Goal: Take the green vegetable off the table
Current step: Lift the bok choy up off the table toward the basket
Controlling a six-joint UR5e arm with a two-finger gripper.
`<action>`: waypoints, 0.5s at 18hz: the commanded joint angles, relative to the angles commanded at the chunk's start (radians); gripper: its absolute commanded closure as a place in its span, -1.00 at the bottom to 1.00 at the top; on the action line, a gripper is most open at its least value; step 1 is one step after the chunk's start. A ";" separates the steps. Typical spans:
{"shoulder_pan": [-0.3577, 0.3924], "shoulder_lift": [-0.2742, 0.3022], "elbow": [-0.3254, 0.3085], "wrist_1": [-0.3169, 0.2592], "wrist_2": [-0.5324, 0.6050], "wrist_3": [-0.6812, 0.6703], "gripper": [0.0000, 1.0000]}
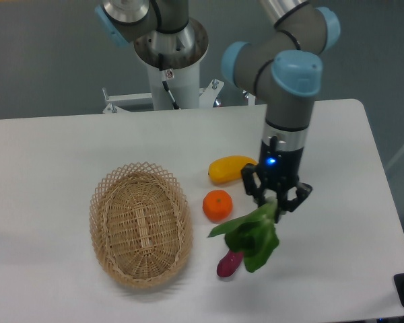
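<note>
While the gripper point(276, 202) points down at a slant with its two fingers clenched on the stalk end of the green vegetable point(250, 237), we see the dark leaves dangling below it, clear of the tabletop point(67, 148). The leaves hang in front of the upper end of the purple eggplant-shaped piece point(226, 264), which lies at about 7 o'clock from the gripper. An orange point(217, 205) sits at 9 o'clock of the gripper, just beside the leaves' left tip; we cannot tell whether they touch. A yellow oblong fruit point(229, 169) lies at 10 o'clock, partly behind the gripper's left finger. A wicker basket point(140, 223) rests close by, at 9 o'clock from the orange. A blue light glows on the wrist point(272, 160).
</note>
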 joint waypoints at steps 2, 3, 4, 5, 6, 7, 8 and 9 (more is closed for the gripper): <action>-0.015 0.003 0.006 0.000 -0.003 -0.002 0.35; -0.020 0.005 0.008 0.000 -0.011 -0.002 0.35; -0.022 0.005 0.011 0.000 -0.024 -0.002 0.35; -0.022 0.005 0.012 0.000 -0.034 -0.002 0.35; -0.022 0.003 0.014 0.000 -0.034 -0.002 0.35; -0.022 0.003 0.014 0.000 -0.034 0.000 0.35; -0.020 0.003 0.014 -0.002 -0.034 0.003 0.35; -0.020 0.003 0.012 -0.002 -0.034 0.008 0.35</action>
